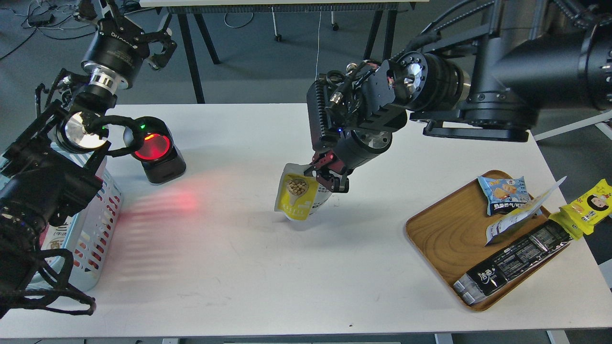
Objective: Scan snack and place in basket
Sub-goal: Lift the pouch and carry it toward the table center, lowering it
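Observation:
The snack is a small yellow pouch with a silvery top and a round picture of beige balls. My right gripper is shut on its upper right edge and holds it upright at the middle of the white table, its bottom at or just above the surface. The light blue slotted basket stands at the table's left edge, partly hidden by my left arm. My left gripper is raised beyond the table's far left corner, fingers spread and empty.
A black scanner with a glowing red window stands at the far left and casts red light on the table. A wooden tray at the right holds a light blue packet, a white-and-dark-blue pouch and a long black packet. A yellow packet lies beside it.

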Robot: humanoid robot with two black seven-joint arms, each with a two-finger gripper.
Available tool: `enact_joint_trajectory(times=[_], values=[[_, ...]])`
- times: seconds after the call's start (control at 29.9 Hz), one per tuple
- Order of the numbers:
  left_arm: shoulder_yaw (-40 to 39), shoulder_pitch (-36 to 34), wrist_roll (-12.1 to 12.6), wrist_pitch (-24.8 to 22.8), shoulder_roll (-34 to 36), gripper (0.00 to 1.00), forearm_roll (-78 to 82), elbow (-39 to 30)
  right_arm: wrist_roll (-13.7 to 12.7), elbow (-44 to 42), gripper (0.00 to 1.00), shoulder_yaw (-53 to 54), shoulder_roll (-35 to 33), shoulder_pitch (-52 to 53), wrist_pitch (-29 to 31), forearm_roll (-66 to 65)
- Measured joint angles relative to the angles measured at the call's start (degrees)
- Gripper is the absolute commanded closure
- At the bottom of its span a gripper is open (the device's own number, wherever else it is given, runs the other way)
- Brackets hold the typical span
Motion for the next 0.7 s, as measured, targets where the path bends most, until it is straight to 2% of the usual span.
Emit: enact_joint_trajectory(times=[0.5, 0.7], values=[[0.00, 0.02, 0.02, 0.00, 0.22, 0.00, 0.01, 0.00, 0.00, -3.13, 0.97, -0.07, 1.84, -2.08, -0.34, -0.18], [0.00, 0.07, 0.00, 0.00, 0.21, 0.00, 0.01, 0.00, 0.00, -3.12, 0.90, -0.17, 1.85, -2.24, -0.35, -0.18]])
